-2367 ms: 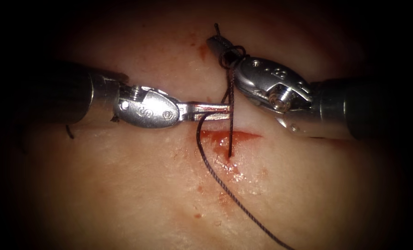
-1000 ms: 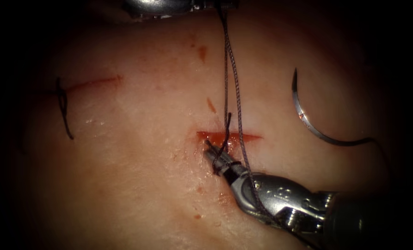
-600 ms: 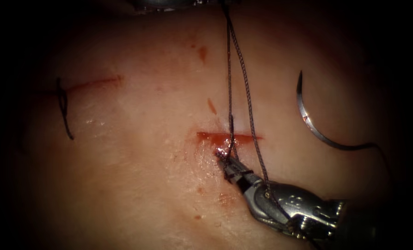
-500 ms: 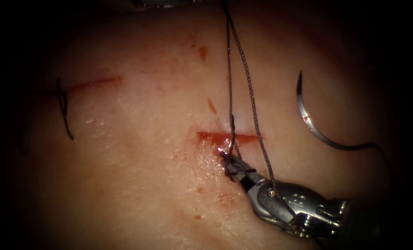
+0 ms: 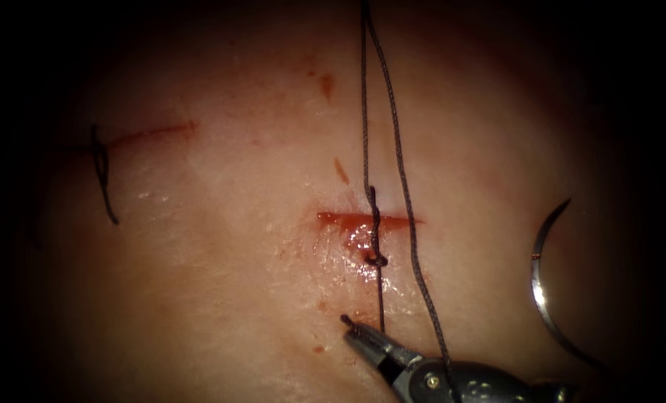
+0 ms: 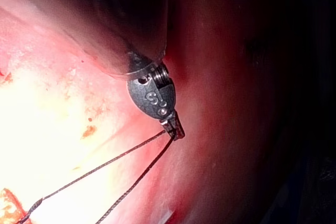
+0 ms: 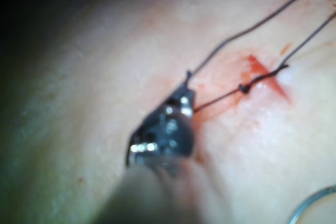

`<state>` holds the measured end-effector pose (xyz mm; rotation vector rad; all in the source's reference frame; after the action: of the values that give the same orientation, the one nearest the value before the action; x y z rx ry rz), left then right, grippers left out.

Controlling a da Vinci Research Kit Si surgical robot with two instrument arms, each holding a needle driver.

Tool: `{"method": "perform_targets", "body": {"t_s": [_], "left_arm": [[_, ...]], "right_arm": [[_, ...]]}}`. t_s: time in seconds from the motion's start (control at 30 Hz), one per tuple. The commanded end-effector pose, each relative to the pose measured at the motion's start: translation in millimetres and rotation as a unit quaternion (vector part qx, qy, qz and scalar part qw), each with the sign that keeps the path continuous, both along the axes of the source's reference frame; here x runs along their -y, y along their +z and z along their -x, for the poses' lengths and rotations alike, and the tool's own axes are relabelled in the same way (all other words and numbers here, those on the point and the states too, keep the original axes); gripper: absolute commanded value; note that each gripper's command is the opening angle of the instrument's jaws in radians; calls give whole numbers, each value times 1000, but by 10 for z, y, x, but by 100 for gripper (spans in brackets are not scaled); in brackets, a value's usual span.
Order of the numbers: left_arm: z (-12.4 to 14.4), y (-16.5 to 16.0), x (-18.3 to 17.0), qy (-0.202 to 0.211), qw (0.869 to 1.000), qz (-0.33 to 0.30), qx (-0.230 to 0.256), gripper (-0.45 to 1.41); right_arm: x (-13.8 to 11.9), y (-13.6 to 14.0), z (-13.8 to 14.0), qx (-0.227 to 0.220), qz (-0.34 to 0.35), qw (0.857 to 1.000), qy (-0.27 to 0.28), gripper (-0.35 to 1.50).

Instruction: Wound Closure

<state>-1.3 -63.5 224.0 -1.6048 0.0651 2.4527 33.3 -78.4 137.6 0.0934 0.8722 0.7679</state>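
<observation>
One strand of thread [image 5: 392,127] runs taut up from the knot [image 5: 377,260] at the cut [image 5: 366,220], another passes right of it: the left tool [image 6: 176,129] clamps them far above, the right tool [image 5: 362,337] clamps the short end just below. Needle [image 5: 541,291] lies free on the tissue [image 5: 198,261], well right of the cut

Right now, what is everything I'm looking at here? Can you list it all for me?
tissue: one, pale pink, under everything.
cut: one, red, mid-tissue, wet with red fluid.
thread: dark, one strand running up from the cut, another passing over its right part, a knot just below it.
needle: one, silver, curved, lying free on the tissue right of the cut.
older stitch: one, dark, far left.
right tool: silver, below the cut, shut on the thread's short end.
left tool: silver, shut on the thread.
</observation>
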Motion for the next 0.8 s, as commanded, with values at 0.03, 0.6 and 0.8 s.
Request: {"method": "perform_targets", "body": {"t_s": [0.03,0.6,0.8], "left_arm": [[5,8,-3,-1,1000,2,-2,-45],[10,31,-52,-47,997,24,-50,-45],[14,42,-62,-48,996,44,-67,-45]], "right_arm": [[9,4,-6,-3,-2,1000,-6,-35],[24,14,-8,-13,0,999,-49,-35],[32,11,-10,-15,0,998,-59,-35]]}}
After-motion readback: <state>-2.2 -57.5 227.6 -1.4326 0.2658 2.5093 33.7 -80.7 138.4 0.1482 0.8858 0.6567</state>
